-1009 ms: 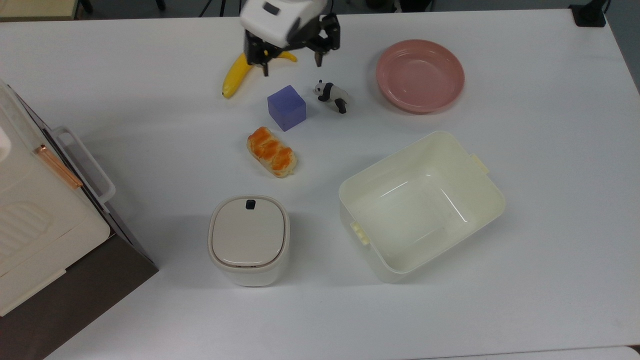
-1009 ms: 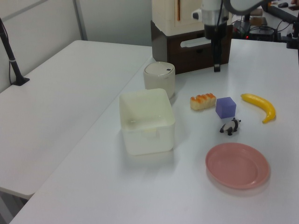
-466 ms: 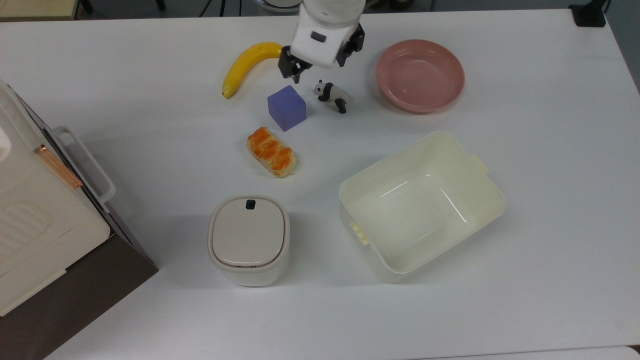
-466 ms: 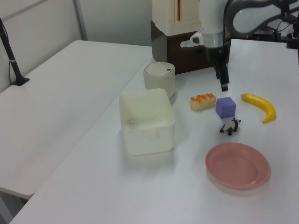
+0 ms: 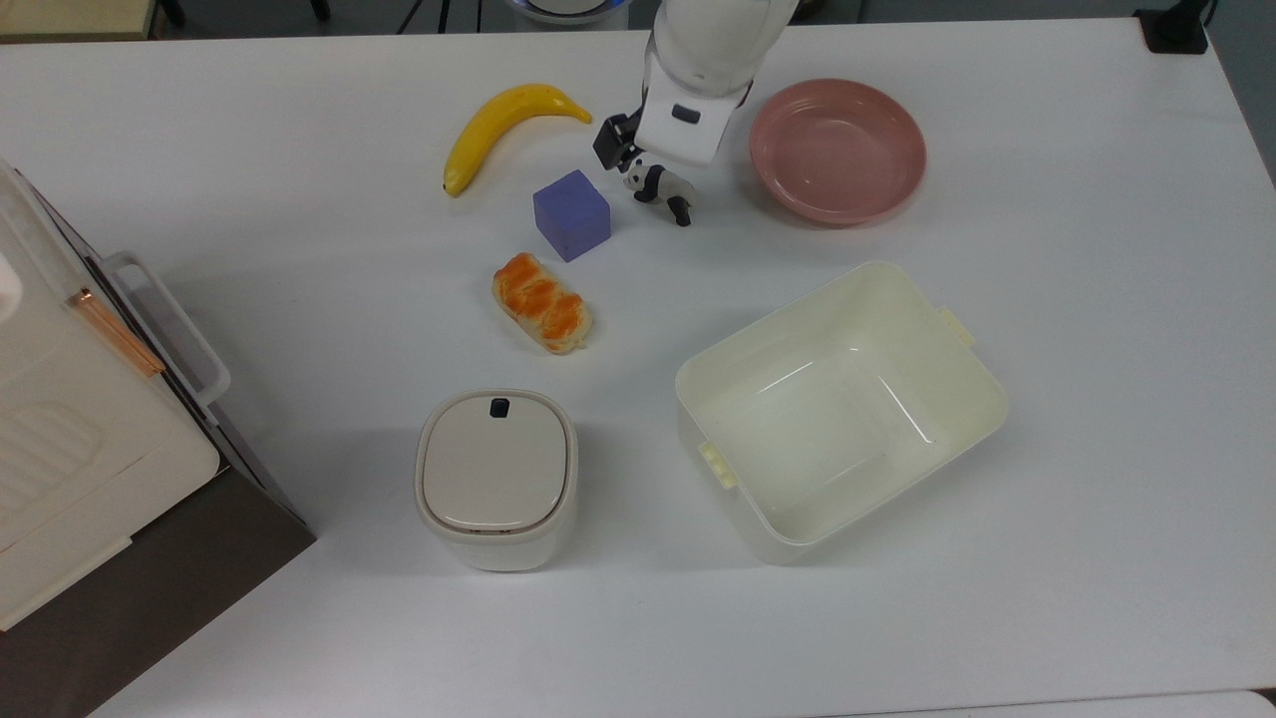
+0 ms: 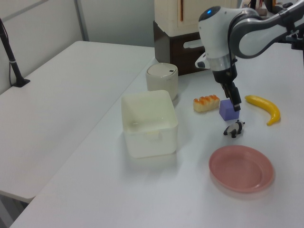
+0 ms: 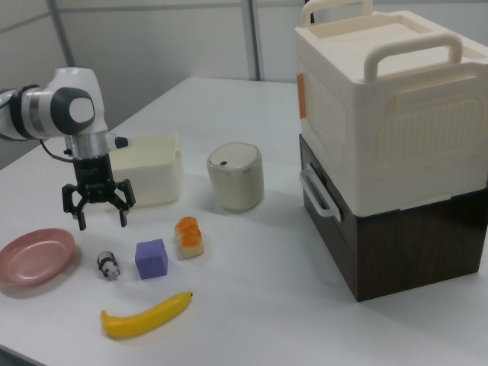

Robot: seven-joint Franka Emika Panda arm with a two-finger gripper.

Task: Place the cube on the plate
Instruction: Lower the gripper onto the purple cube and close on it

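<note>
The blue-purple cube [image 5: 571,214] rests on the white table between the banana and the bread roll; I also see the cube [image 7: 151,258] in the right view and the cube [image 6: 229,110] in the left view. The pink plate [image 5: 837,150] lies empty toward the top view's right, and the same plate [image 7: 34,255] is at the right view's left. My gripper [image 7: 101,221] hangs open above the table, holding nothing. In the top view it sits over the panda figure, just right of the cube. One of its fingers [image 6: 235,101] overlaps the cube in the left view.
A panda figure [image 5: 660,186] stands between cube and plate. A banana [image 5: 498,125], a bread roll [image 5: 541,301], a lidded bin [image 5: 495,477] and a cream tub [image 5: 952,329] share the table. A big cream box [image 7: 389,130] stands on a dark base.
The gripper swung from above the banana toward the top view's right and came lower, ending over the panda. Cube, plate and other objects stayed put.
</note>
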